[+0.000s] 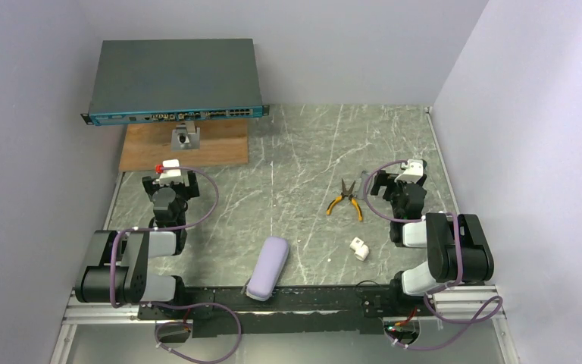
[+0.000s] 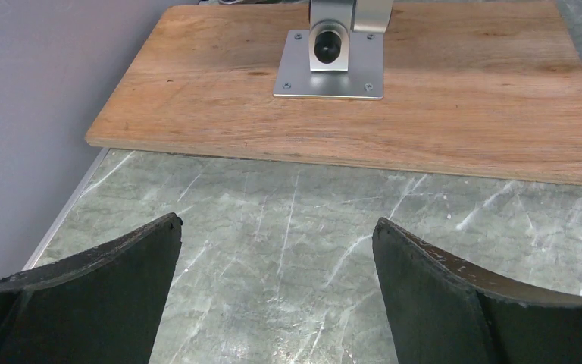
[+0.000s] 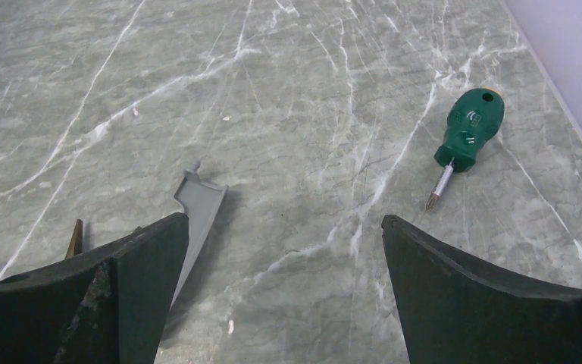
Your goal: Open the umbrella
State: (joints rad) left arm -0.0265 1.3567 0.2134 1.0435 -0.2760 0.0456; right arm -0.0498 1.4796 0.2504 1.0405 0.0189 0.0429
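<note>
On the near edge of the table (image 1: pixel 303 152), between the two arm bases: lavender-grey oval case (image 1: pixel 267 267), lying flat, long axis slanted from near-left to far-right, looking closed. No sight of the umbrella itself in any of the three views; whereabouts: cannot tell.

Far left: wooden board (image 2: pixel 439 98) flat on the marble, close to the left wall, with a metal mount (image 2: pixel 331 57) screwed down by a square plate. Over its far edge, in the top view, a dark network switch (image 1: pixel 174 80), ports toward the arms.

Left claw (image 2: pixel 276 224) just short of the board's near edge, pointed at the mount, low over bare marble. Both fingers (image 2: pixel 121 288) spread wide, gripping nothing, touching nothing.

Right of centre: yellow-handled pliers (image 1: pixel 346 200), jaws toward the far side, handles splayed toward the arms. Nearer the arms and a little right, small white fitting (image 1: pixel 359 248), apart from pliers and case alike.

Right claw (image 3: pixel 284 220) beside the pliers, on their right, likewise low over the marble. Spread wide too, holding nothing. Ahead of it in the wrist view, a green screwdriver (image 3: pixel 466 130), cross tip toward the camera, lying well clear of the claw. At picture-left in that view, a grey pointed piece (image 3: pixel 199 208), partly hidden behind the finger there; touching or not, cannot tell.
</note>
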